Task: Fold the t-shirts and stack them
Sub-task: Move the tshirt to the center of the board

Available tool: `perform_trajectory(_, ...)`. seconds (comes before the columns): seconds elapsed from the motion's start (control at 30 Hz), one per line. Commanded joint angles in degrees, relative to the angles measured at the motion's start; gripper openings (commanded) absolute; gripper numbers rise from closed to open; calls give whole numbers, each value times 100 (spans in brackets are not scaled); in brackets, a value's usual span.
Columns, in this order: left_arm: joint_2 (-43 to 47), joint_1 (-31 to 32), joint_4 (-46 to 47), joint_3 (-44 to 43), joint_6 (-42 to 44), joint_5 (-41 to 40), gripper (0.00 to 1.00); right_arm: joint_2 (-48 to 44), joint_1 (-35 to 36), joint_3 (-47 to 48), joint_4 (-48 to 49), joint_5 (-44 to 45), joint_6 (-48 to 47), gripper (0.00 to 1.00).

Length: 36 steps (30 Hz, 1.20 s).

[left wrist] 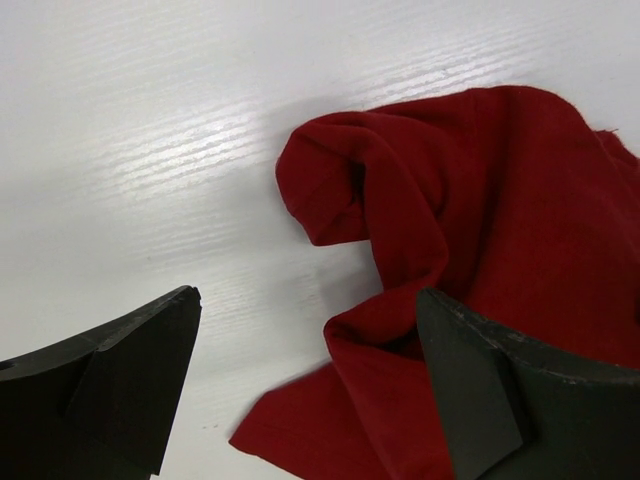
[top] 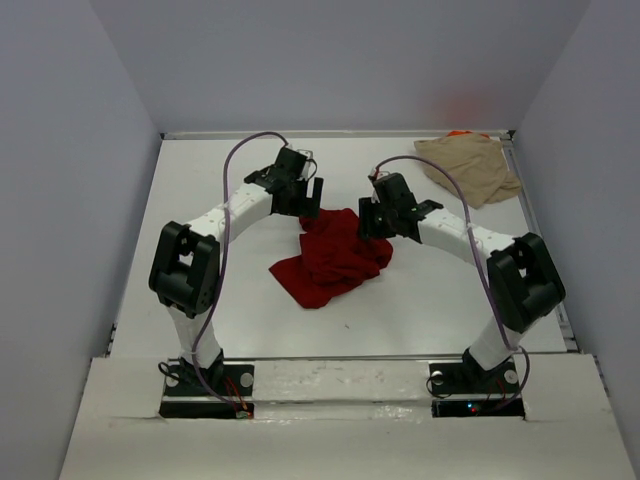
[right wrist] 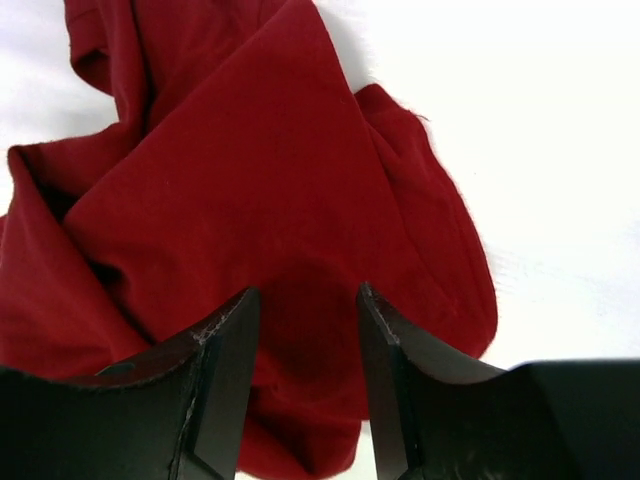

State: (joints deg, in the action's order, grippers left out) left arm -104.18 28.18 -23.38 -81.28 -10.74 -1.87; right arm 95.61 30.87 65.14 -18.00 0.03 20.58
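The dark red t-shirt (top: 335, 255) lies crumpled in the middle of the white table. It also shows in the left wrist view (left wrist: 480, 270) and the right wrist view (right wrist: 250, 190). My left gripper (top: 308, 200) hovers at its far left edge, open wide and empty (left wrist: 305, 300). My right gripper (top: 372, 222) is over the shirt's right side, jaws open with red cloth below them (right wrist: 308, 300), gripping nothing. The tan t-shirt (top: 468, 166) lies at the far right corner. A sliver of orange fabric (top: 458, 133) peeks out behind it.
White walls enclose the table (top: 200, 200) on the left, back and right. The arm bases (top: 205, 385) stand at the near edge, with purple cables looping along both arms.
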Motion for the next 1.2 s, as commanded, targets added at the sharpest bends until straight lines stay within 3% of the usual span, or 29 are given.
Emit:
perform_trajectory(0.0, 144, -24, -106, -249, 37, 161, 99, 229, -73, 367, 16, -284, 60, 48)
perform_trajectory(0.3, 258, -32, -9, -46, 20, 152, 99, -156, -73, -168, 33, -249, 254, 38)
perform_trajectory(0.4, 223, -32, 0, -20, 20, 161, 99, -376, -73, -300, 25, -337, 306, 17)
perform_trajectory(0.43, 205, -32, 0, -37, 20, 161, 99, -420, -73, -370, 25, -346, 350, 5)
perform_trajectory(0.47, 197, -24, 0, -46, 20, 161, 99, -490, -73, -406, 25, -363, 359, 4)
perform_trajectory(0.5, 196, -32, -9, -46, 20, 161, 99, -535, -73, -423, 7, -364, 368, 5)
perform_trajectory(0.57, 196, -32, 0, -55, 19, 161, 99, -719, 6, -546, -46, -233, 377, 33)
perform_trajectory(0.63, 223, -32, 0, -29, 20, 161, 99, -868, 234, -634, -89, 274, 228, 55)
perform_trajectory(0.73, 223, -32, 26, -2, 20, 161, 99, -1053, 305, -652, -239, 375, 148, 62)
perform_trajectory(0.83, 205, -32, 52, 50, 19, 353, 99, -1264, 410, -766, -266, 270, 140, 88)
perform_trajectory(0.9, 231, -32, 79, 77, 2, 354, 99, -1361, 411, -871, -292, 208, 148, 91)
perform_trajectory(1.17, 275, -24, 61, 24, -7, 380, 99, -1537, 411, -1048, -424, 295, 368, 75)
